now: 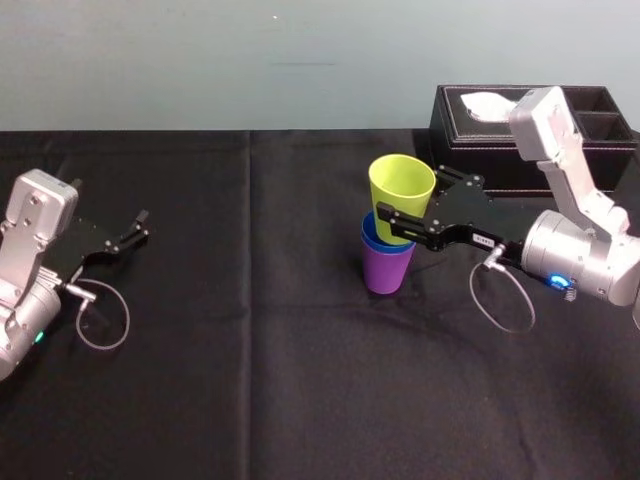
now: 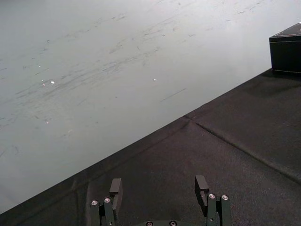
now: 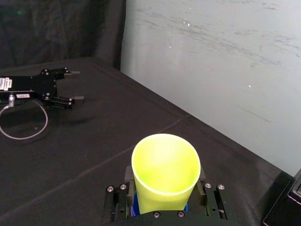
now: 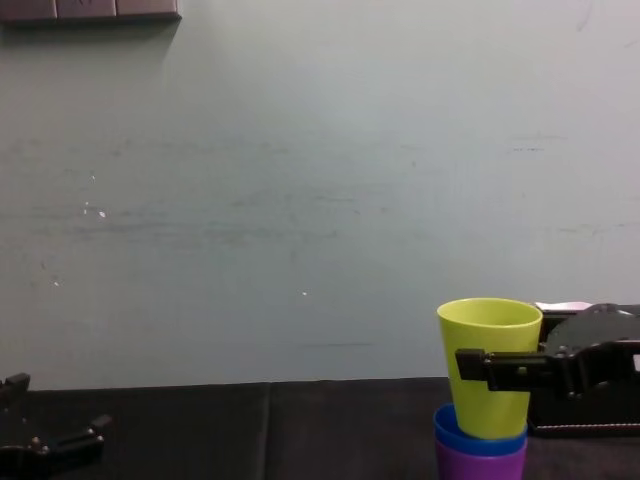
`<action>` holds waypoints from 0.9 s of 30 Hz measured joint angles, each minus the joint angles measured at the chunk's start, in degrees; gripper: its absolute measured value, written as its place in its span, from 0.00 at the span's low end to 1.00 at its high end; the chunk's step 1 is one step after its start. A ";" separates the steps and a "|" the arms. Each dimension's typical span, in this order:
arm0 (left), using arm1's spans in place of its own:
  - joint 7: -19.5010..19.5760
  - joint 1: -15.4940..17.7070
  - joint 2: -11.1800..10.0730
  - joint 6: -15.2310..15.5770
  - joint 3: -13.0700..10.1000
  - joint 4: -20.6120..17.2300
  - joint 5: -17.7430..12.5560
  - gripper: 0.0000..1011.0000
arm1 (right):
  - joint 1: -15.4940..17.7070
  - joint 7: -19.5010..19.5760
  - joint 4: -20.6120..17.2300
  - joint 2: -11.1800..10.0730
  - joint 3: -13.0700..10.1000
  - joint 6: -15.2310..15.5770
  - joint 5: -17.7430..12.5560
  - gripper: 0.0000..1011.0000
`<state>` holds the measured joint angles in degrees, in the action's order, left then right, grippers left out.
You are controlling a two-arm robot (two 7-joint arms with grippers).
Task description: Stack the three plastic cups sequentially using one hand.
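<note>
Top item: yellow-green cup (image 1: 402,190), mouth up, long axis abt vertical, narrow end down inside the blue cup (image 1: 371,240). The blue one is nested deep in the purple cup (image 1: 387,270) w/ only its rim showing. The purple one stands on the black cloth (image 1: 250,380), right of centre, near but apart from the black tissue box (image 1: 470,135). In the chest view most of the yellow-green wall rides above the blue rim, so prob not fully seated yet. Right gripper (image 1: 398,218) comes in from the right, abt level, fingers narrowed onto the yellow-green cup's sides, holding it. Risks, as I judge them: letting go now could leave it cocked or drop it w/ a bump. Pressing down off-axis could jam it or rock the stack, since the whole lot rests on the narrow purple foot. Pulling back before the fingers are clear could drag the top cup & topple all 3. Left gripper (image 1: 133,232) lies parked far left over the cloth, fingers spread, nothing btwn them.
</note>
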<state>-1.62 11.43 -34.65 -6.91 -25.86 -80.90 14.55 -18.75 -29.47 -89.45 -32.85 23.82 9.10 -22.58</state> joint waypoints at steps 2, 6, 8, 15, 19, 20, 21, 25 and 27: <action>0.00 0.00 0.00 0.00 0.00 0.00 0.00 1.00 | -0.27 -0.12 0.45 0.15 0.20 -0.08 0.11 0.72; 0.00 0.00 0.00 0.00 0.00 0.00 0.00 1.00 | -1.03 -0.40 1.92 0.58 0.64 -0.45 0.43 0.73; 0.00 0.00 0.00 0.00 0.00 0.00 0.00 1.00 | -1.33 -0.64 2.67 0.84 0.82 -0.84 0.50 0.73; 0.00 0.00 0.00 0.00 0.00 0.00 0.00 1.00 | -1.76 -1.20 4.74 1.66 1.11 -2.30 0.51 0.73; 0.00 0.00 0.00 0.00 0.00 0.00 0.00 1.00 | -1.59 -1.43 5.78 2.25 0.90 -3.70 -0.01 0.73; 0.00 0.00 0.00 0.00 0.00 0.00 0.00 1.00 | -1.55 -1.53 5.94 2.32 0.86 -3.91 -0.11 0.73; 0.00 0.00 0.00 0.00 0.00 0.00 0.00 1.00 | -1.52 -1.60 6.05 2.38 0.82 -4.07 -0.20 0.73; 0.00 0.00 0.00 0.00 0.00 0.00 0.00 1.00 | -1.50 -1.61 6.00 2.36 0.79 -4.05 -0.25 0.73; 0.00 0.00 0.00 0.00 0.00 0.00 0.00 1.00 | -1.50 -1.60 5.95 2.33 0.78 -4.01 -0.25 0.72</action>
<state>-1.62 11.43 -34.64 -6.91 -25.86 -80.90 14.55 -20.25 -31.07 -83.50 -30.52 24.60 5.10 -22.83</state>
